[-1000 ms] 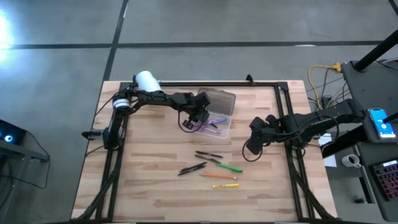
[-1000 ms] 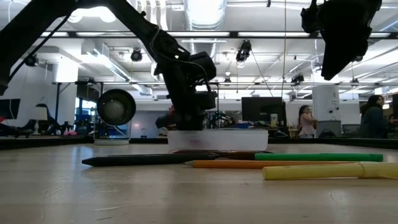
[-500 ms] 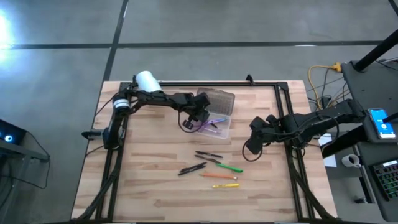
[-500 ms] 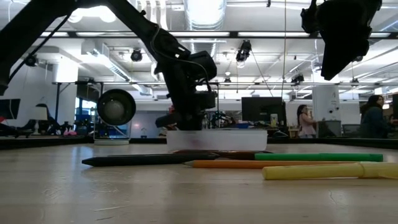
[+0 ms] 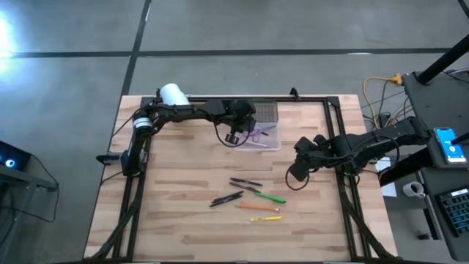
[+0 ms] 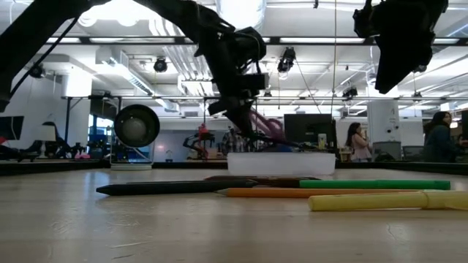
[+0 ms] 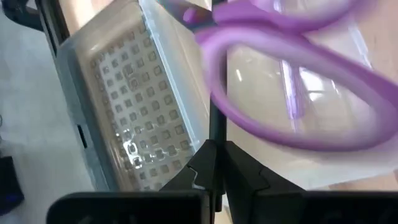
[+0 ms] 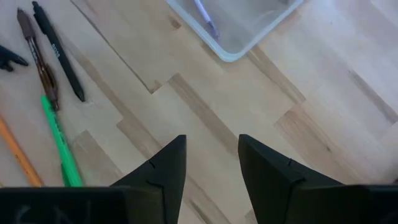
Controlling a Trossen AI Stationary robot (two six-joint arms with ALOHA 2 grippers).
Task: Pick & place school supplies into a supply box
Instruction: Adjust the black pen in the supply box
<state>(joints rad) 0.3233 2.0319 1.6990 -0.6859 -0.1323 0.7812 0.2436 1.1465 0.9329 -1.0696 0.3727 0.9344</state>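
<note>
The left gripper (image 5: 236, 136), clamped shut on a thin black pen with the small purple-handled scissors (image 7: 292, 81) caught on it, hangs over the clear plastic supply box (image 5: 265, 138); next, seemingly, lowering and releasing them inside.

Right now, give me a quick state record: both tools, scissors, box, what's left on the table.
left tool: over the box, shut on a black pen, scissors hanging from it
scissors: purple, hanging above the open box
box: open, grey lid flipped back, purple pen inside
right tool: open, hovering right of the pens, holding nothing
pens: loose on the table; black, green, orange, yellow
roll: white, far left corner
</note>
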